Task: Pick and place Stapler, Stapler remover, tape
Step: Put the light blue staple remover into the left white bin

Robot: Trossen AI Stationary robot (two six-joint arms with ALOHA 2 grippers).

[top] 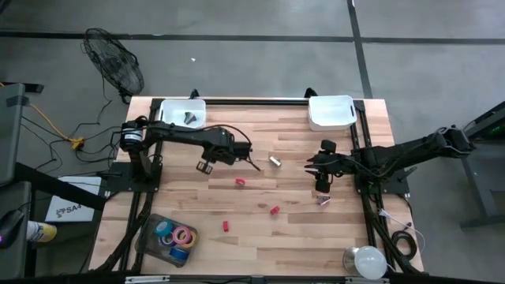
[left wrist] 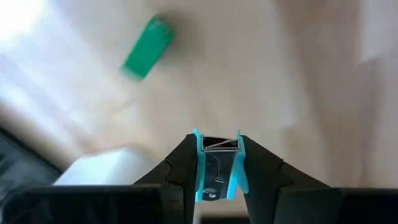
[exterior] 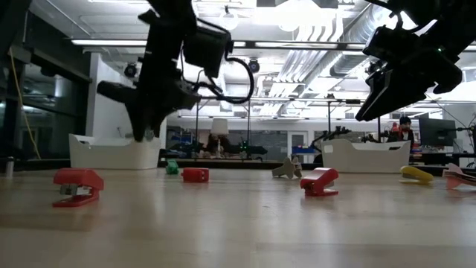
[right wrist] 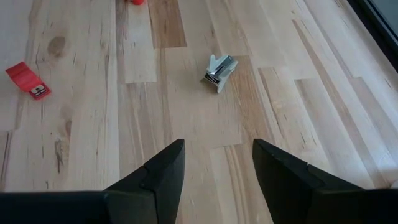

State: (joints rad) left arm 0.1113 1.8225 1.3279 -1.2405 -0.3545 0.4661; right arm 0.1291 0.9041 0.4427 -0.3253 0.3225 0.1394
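My left gripper (top: 207, 165) hangs above the table's left-middle, shut on a teal stapler remover (left wrist: 217, 152) with metal claws. My right gripper (right wrist: 217, 168) waits open over the right-middle, nothing between its fingers. A white stapler remover (right wrist: 219, 70) lies on its side on the wood ahead of it, in the table's middle (top: 275, 160). Small red staplers (top: 240, 182) (top: 274, 211) (top: 225, 226) lie flat on the table's middle. The tape rolls (top: 175, 235) sit in a clear container at the near left. My left gripper pinches the stapler remover's two teal sides (left wrist: 199, 163) between its two fingers, coming from above and pointing steeply down. The remover's metal claws (left wrist: 219, 144) stick out past the fingertips. It is lifted clear of the table.
Two white bins stand at the far edge, the left one (top: 183, 113) with a grey thing inside, the right one (top: 331, 112). A green block (left wrist: 148, 46) lies below my left gripper. A pink piece (top: 324, 200) lies near my right gripper; a white bulb (top: 363, 260) is at the near right.
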